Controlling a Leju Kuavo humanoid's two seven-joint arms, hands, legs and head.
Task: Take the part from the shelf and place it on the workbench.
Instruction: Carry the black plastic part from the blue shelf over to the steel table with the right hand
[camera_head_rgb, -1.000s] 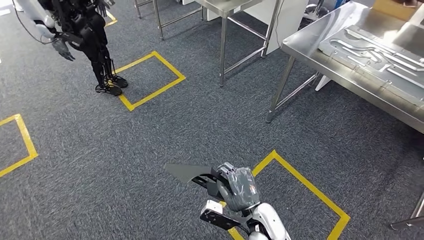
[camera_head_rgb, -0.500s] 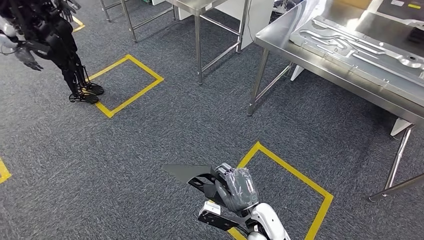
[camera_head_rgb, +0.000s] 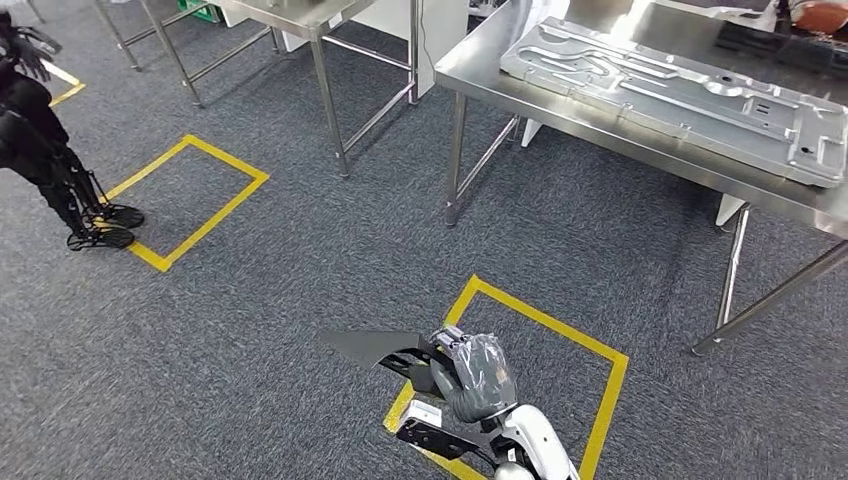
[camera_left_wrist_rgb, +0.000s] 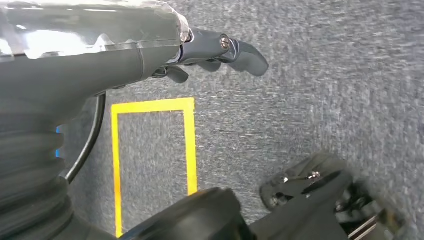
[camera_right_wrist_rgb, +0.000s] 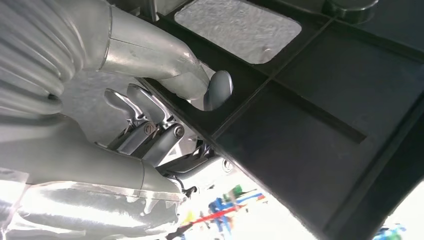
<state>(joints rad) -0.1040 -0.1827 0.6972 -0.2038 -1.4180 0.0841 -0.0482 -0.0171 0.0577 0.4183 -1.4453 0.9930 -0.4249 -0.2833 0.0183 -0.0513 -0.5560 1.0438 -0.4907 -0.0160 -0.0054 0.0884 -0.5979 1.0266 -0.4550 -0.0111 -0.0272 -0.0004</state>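
Far left in the head view, another robot's dark legs (camera_head_rgb: 60, 190) stand on the grey carpet (camera_head_rgb: 250, 300) beside a yellow taped square (camera_head_rgb: 185, 200). Moving right, steel table legs (camera_head_rgb: 330, 120) rise at the top of the frame, no readable writing anywhere. Low in the centre, there's the part (camera_head_rgb: 385, 350): a flat black piece, held level above the carpet, its long axis running side to side and its pointed tip aiming toward the left. Just right of it, the right robot hand (camera_head_rgb: 475, 375), wrapped in a grey cover, is clamped on the part's broader end; the right wrist view confirms it, the thumb (camera_right_wrist_rgb: 212, 90) pressed on the part's ribbed black face (camera_right_wrist_rgb: 325, 125) and silver-grey fingers (camera_right_wrist_rgb: 150, 130) beneath its edge. Under that hand lies a second yellow taped square (camera_head_rgb: 540, 330). Further right and up, the steel surface (camera_head_rgb: 600, 135) carries a large pressed metal panel (camera_head_rgb: 680, 95), well apart from the part. The left robot hand (camera_left_wrist_rgb: 220, 52) hangs over the carpet in the left wrist view, fingers open and extended and holding nothing.
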